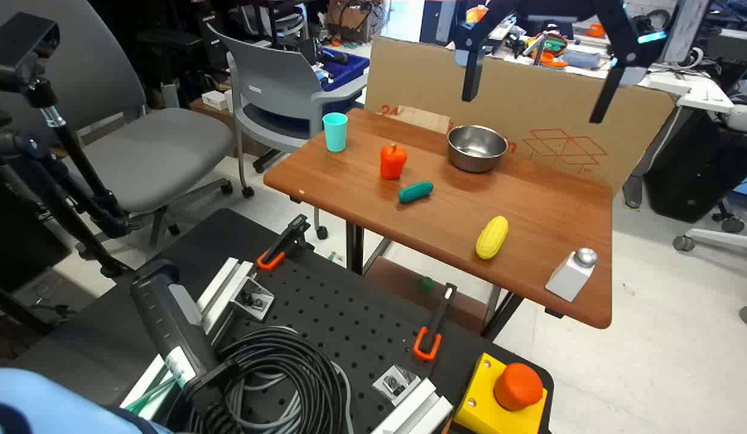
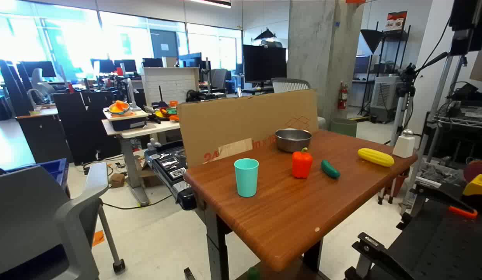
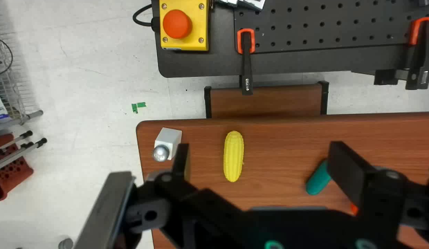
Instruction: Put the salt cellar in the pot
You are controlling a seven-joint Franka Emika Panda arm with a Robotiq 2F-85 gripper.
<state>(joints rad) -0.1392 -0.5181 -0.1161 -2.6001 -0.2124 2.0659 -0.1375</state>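
The salt cellar [image 1: 570,278] is a pale grey-white shaker with a silver cap, upright near a corner of the brown table. It also shows in an exterior view [image 2: 403,146] and in the wrist view [image 3: 169,139], where a finger stands just beside it in the picture. The pot [image 1: 470,161] is a low steel bowl at the table's cardboard side, also in an exterior view [image 2: 293,144]. It is hidden in the wrist view. My gripper [image 1: 535,107] is open and empty, high above the table; its spread fingers show in the wrist view [image 3: 260,147].
A yellow corn [image 1: 491,237], a green cucumber [image 1: 415,191], an orange pepper [image 1: 393,161] and a teal cup [image 1: 335,132] stand or lie on the table [image 1: 361,181]. A cardboard wall [image 1: 409,78] rises behind the pot. Clamps [image 3: 246,62] sit along the black bench edge.
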